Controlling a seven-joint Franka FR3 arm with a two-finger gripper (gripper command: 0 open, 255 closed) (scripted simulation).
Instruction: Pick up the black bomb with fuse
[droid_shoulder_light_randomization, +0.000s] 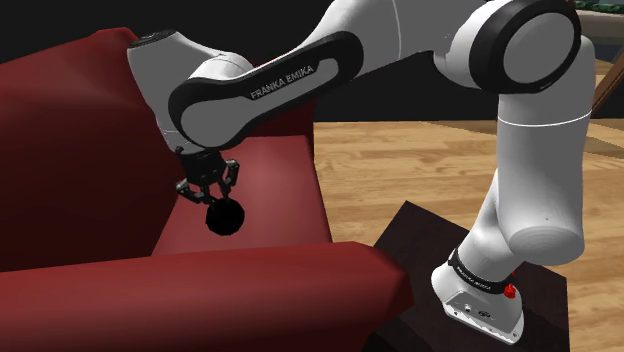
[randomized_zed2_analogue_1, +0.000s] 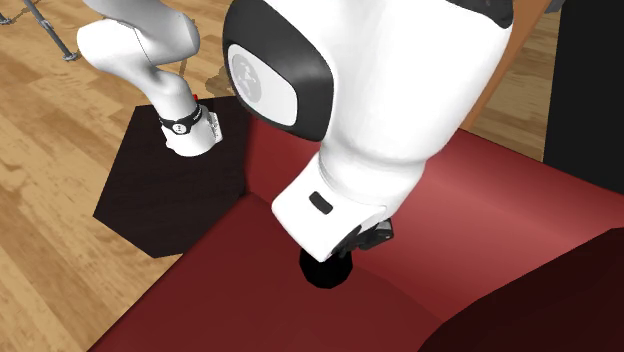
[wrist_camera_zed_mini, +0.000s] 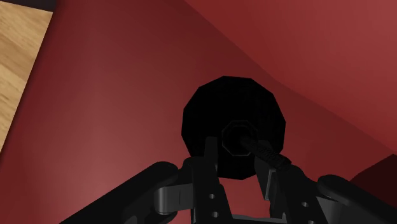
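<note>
end effector (wrist_camera_zed_mini: 235, 154) tight around black bomb (wrist_camera_zed_mini: 233, 108)

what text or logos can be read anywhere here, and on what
"FRANKA EMIKA": white letters on the dark panel of the forearm.
Band at the arm's base: marking too small to read.
Round emblem on the joint cover: blurred, not readable.

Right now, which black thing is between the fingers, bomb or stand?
The round black bomb, clasped by the gripper over the red sofa; the flat stand is on the floor.
</note>
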